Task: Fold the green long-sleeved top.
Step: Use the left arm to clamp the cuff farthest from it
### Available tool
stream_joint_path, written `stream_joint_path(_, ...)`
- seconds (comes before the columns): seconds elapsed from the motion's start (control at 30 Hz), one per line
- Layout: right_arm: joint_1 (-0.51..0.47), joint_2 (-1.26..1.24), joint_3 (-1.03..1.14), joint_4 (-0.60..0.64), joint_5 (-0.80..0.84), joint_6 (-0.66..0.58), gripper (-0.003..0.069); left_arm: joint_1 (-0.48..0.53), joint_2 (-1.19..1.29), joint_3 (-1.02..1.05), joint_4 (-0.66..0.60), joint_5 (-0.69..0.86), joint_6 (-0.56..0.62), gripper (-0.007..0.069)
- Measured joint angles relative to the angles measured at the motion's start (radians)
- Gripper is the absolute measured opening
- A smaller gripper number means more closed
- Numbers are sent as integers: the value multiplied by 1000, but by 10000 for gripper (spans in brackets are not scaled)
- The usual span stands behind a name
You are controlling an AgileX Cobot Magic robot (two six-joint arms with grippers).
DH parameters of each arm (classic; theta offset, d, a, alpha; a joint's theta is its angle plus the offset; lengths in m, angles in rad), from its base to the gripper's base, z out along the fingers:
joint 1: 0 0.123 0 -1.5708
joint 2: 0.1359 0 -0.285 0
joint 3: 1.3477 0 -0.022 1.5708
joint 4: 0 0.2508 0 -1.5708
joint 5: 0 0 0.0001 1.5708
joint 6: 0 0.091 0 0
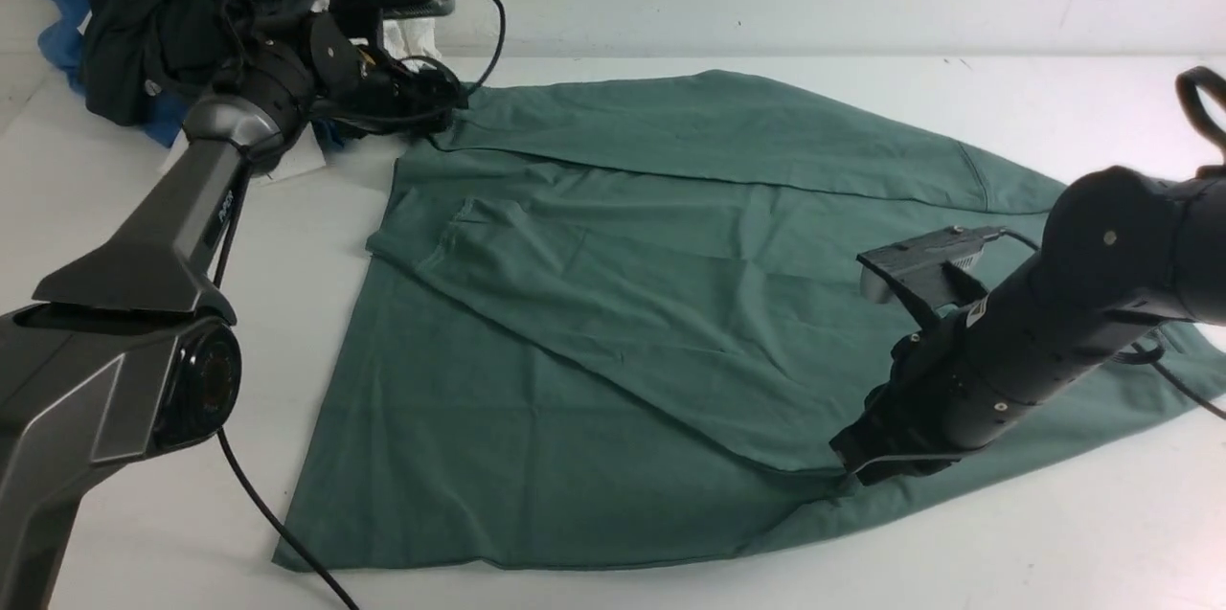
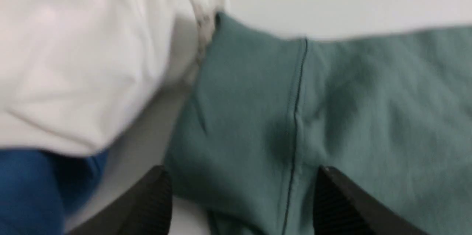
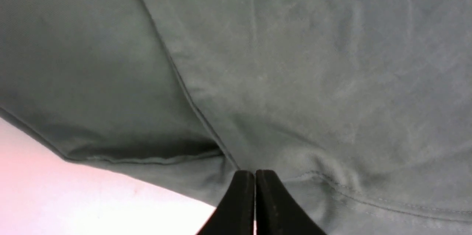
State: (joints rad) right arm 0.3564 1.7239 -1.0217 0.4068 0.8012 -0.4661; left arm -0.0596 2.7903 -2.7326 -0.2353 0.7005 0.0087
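green long-sleeved top (image 1: 613, 323) lies spread on the white table (image 1: 1054, 543), mid-scene, running from the far left to the near edge. a big flap is folded over the body, its edge going diagonally from left-centre to near right. another strip lies across the far side.

my left gripper (image 2: 241, 171) is at the top's far left corner w/ jaws wide apart, holding nothing, just cloth beneath. in the left wrist view a seam runs btwn the two fingers (image 2: 147, 201). white cloth (image 2: 73, 61) and a blue garment (image 2: 29, 190) sit just left of that corner. a heap of dark clothes (image 1: 172, 16) is at the table's far left.

right gripper (image 3: 254, 176) is low at the near right, tips together at the flap's edge, cloth puckered there. can't tell if any fabric is actually pinched.
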Motion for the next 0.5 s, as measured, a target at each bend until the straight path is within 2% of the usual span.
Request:
stream_joint_path(0.1, 40, 23, -1, 19, -11, -41, 0, 8, 2, -1, -1, -77, -2, 473)
stream_joint_path(0.2, 103, 112, -9, 34, -17, -100, 0, 14, 27, -2, -2, -182, -9, 433)
stream_joint_path(0.5, 106, 104, -16, 18, 47, -103, 0, 14, 80, -2, 33, -198, -3, 403)
